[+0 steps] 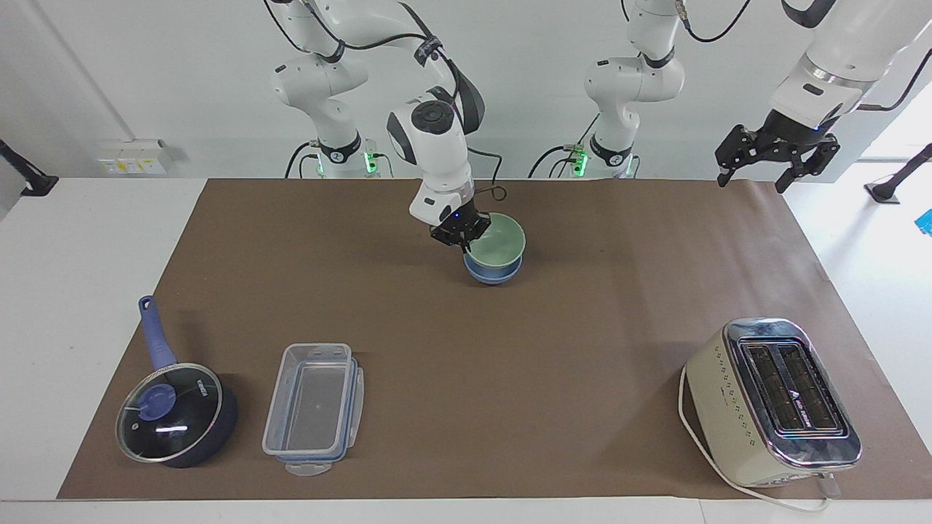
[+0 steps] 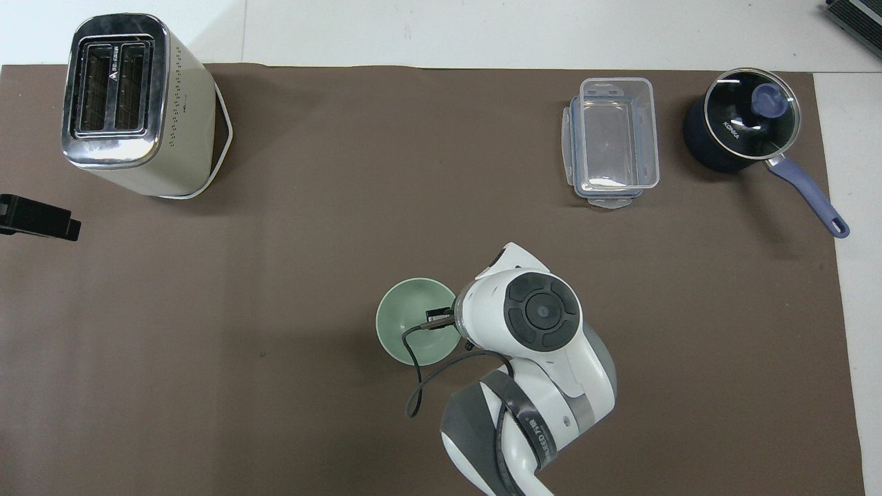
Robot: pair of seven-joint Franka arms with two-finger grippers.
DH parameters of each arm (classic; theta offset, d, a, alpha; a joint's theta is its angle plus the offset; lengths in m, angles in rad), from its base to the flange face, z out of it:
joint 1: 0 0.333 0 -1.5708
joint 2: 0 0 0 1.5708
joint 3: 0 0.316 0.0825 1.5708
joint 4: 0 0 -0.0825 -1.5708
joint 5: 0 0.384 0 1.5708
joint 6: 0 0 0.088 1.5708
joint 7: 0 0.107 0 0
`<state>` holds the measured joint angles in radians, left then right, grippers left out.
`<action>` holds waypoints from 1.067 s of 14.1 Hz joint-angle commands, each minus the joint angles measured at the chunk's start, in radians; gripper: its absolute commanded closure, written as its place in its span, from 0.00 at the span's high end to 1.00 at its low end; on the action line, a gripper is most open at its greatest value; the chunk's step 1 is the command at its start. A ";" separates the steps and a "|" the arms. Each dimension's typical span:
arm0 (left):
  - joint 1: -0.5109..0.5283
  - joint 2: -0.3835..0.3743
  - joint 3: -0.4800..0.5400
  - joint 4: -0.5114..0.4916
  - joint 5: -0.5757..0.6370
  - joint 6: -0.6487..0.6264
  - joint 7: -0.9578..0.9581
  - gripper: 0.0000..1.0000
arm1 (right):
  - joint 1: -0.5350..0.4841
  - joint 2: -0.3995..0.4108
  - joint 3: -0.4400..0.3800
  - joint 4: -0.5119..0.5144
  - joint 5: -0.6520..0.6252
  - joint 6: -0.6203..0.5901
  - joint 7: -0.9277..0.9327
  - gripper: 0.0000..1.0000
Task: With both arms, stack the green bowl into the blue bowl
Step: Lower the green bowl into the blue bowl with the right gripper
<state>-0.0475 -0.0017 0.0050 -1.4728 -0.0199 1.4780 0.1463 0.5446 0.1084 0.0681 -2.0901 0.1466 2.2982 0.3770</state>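
Note:
The pale green bowl (image 1: 499,242) sits nested in the blue bowl (image 1: 494,274), of which only the lower wall shows beneath it. In the overhead view the green bowl (image 2: 406,329) covers the blue bowl entirely. My right gripper (image 1: 464,239) is shut on the green bowl's rim, on the side toward the right arm's end; in the overhead view the right gripper (image 2: 439,319) is mostly hidden under its wrist. My left gripper (image 1: 753,178) hangs open and empty in the air over the mat's corner at the left arm's end and waits.
A cream toaster (image 1: 773,401) stands far from the robots at the left arm's end. A clear plastic container (image 1: 313,407) and a dark blue lidded saucepan (image 1: 175,413) stand far from the robots at the right arm's end. A brown mat (image 1: 582,349) covers the table.

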 commanded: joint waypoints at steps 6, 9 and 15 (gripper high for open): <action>0.015 -0.034 -0.010 -0.044 -0.009 0.001 0.016 1.00 | 0.023 -0.013 -0.004 -0.067 0.030 0.122 0.017 0.00; 0.014 -0.044 -0.010 -0.060 -0.009 0.002 0.016 1.00 | 0.023 -0.012 -0.004 -0.084 0.028 0.159 0.017 0.00; 0.014 -0.046 -0.010 -0.063 -0.009 0.004 0.015 1.00 | 0.032 0.014 -0.004 -0.094 0.028 0.207 0.022 0.00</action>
<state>-0.0475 -0.0183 0.0039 -1.4995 -0.0199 1.4776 0.1464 0.5713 0.1291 0.0675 -2.1737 0.1475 2.4840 0.3891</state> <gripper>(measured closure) 0.000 0.947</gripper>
